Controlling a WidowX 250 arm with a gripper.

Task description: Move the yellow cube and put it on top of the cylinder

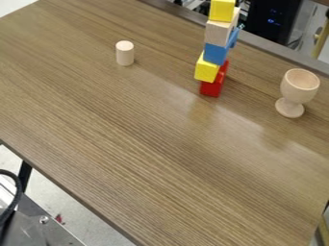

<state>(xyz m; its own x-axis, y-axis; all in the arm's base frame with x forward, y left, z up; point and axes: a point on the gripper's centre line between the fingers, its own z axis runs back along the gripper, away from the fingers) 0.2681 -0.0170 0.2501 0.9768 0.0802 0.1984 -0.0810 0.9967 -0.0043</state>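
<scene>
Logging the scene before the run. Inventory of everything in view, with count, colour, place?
yellow cubes: 2, yellow; stack's top and second level up
wood blocks: at least 1, pale; under the top yellow
blue blocks: at least 1, blue; mid-stack
red blocks: at least 1, red; stack's base
cylinder: 1, pale wood; upright, left of stack
goblet: 1, pale wood; upright, right of stack
table: 1, brown woodgrain; under all these
device: 1, black, blue lights; beyond table's far edge
cable: 1, black; lower left
metal plate: 1, grey; lower left
</scene>
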